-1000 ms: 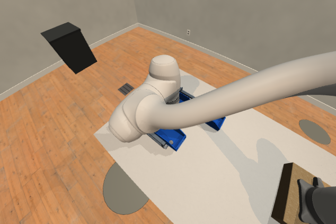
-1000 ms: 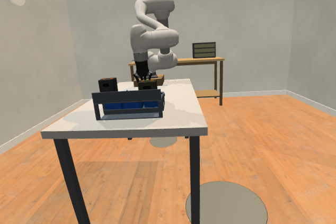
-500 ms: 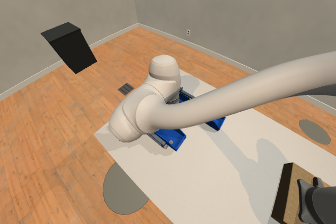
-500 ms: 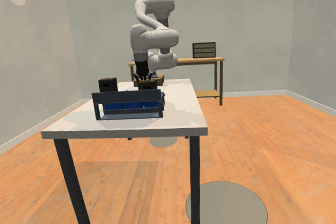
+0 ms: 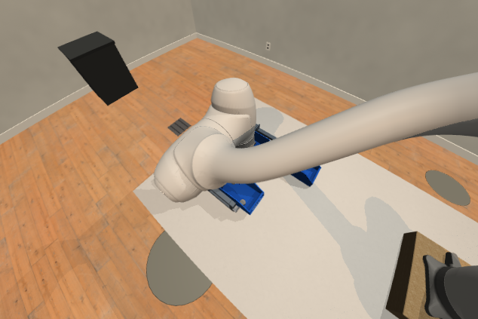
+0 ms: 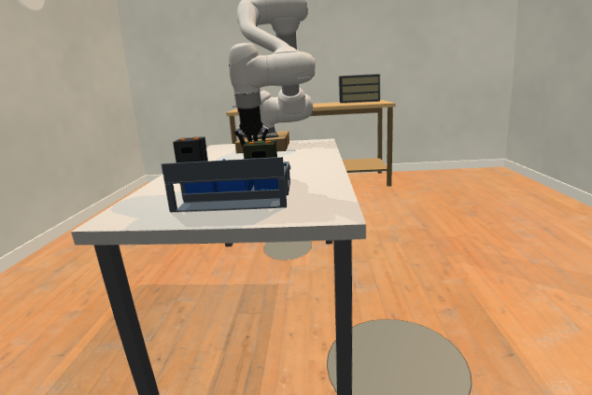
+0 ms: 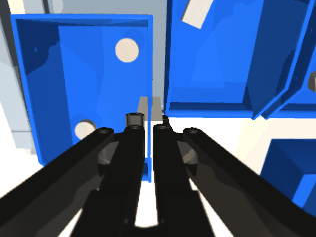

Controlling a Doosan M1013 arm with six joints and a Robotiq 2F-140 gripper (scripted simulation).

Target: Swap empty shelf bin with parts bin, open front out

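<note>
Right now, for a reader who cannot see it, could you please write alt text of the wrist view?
The black gripper pinches the side wall of a blue bin holding two pale round parts. More blue bins show partly at the picture's right.
</note>
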